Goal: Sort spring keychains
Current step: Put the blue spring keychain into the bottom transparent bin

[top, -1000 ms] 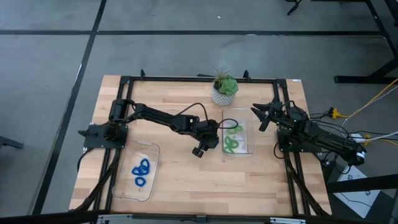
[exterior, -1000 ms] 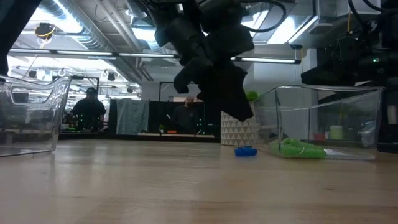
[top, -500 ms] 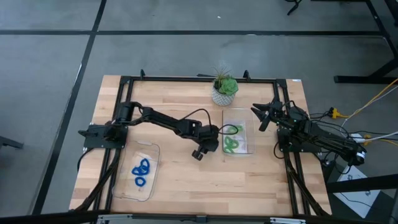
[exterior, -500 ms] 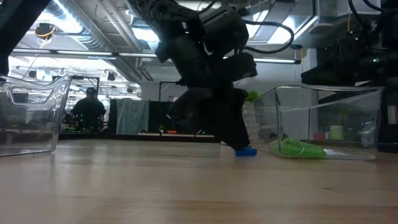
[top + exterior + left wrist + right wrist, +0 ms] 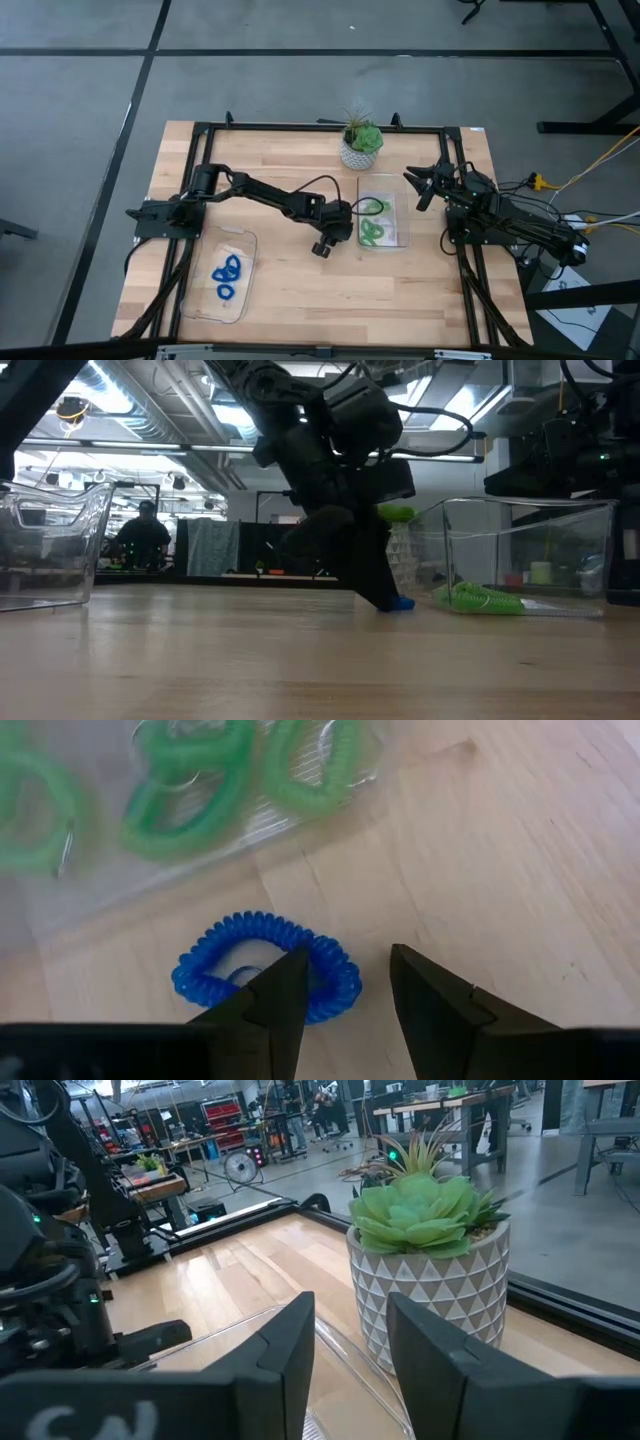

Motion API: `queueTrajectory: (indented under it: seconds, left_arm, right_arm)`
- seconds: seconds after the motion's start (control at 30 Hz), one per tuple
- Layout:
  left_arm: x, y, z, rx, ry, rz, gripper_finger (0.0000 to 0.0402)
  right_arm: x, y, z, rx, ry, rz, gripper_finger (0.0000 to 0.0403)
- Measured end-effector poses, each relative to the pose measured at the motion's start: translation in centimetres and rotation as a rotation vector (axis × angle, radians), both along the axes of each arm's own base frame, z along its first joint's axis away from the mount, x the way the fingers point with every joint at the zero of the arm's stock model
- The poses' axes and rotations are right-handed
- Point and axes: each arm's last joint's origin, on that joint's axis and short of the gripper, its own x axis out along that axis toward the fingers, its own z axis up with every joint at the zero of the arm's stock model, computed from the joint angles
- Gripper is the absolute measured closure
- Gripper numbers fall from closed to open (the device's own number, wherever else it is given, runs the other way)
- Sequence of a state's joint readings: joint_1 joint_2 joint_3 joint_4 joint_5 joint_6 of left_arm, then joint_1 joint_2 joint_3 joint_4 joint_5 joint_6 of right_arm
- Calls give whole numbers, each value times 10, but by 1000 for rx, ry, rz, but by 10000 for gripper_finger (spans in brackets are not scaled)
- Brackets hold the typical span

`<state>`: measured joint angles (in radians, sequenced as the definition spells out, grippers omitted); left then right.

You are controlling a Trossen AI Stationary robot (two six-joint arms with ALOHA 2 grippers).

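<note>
One blue spring keychain (image 5: 262, 982) lies flat on the wood beside the clear tray (image 5: 402, 238) that holds several green spring keychains (image 5: 374, 226). My left gripper (image 5: 345, 960) stands open, tips down at the table (image 5: 385, 600). One finger is over the coil's loop and the other is outside it, so the coil's side lies between them. A second clear tray (image 5: 243, 243) near the left front holds blue keychains (image 5: 226, 272). My right gripper (image 5: 418, 188) waits open at the table's right. My left gripper slants down from the table's left, with one fingertip (image 5: 292, 965) in front of the blue coil's near side (image 5: 335, 985). I cannot tell whether it touches the coil. The coil lies flat on the table.
A potted plant (image 5: 361, 146) in a white patterned pot stands just beyond the green tray, also close in the right wrist view (image 5: 430, 1270). A black frame rail (image 5: 320, 126) runs around the table. Bare wood lies between the two trays.
My left gripper has sunk from above the table down to the blue keychain and rolled a little. Its tips now stand at the tabletop. The blue keychain has stayed in place beside the green tray.
</note>
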<state>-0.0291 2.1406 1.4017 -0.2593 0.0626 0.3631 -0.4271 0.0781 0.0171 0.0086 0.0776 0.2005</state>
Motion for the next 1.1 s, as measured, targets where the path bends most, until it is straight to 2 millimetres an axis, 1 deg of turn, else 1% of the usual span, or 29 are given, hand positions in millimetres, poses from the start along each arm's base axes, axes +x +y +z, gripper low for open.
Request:
queueTrajectory:
  seconds: [0.13,0.27,0.33,0.5,0.6,0.67,0.73,0.87,0.97,1.1]
  left_arm:
    - [-3,6,-2,-35,45,97,263]
    - [-6,8,-2,-32,83,117,275]
    - [-7,8,-3,-27,89,110,291]
    - [-8,8,-2,-23,97,106,353]
    - [-9,8,-3,-16,104,108,383]
    - [-9,8,-3,-15,109,110,389]
    - [-10,8,-3,-19,113,119,386]
    - [-12,8,4,-39,108,143,379]
    - [-19,9,15,-25,124,156,383]
    - [-21,12,38,-37,68,160,382]
  right_arm:
    - [0,0,0,0,0,0,276]
    - [0,0,0,0,0,0,276]
    - [0,0,0,0,0,0,276]
    - [0,0,0,0,0,0,276]
    - [0,0,0,0,0,0,276]
    - [0,0,0,0,0,0,276]
    - [0,0,0,0,0,0,276]
    - [0,0,0,0,0,0,276]
    - [0,0,0,0,0,0,276]
    - [0,0,0,0,0,0,276]
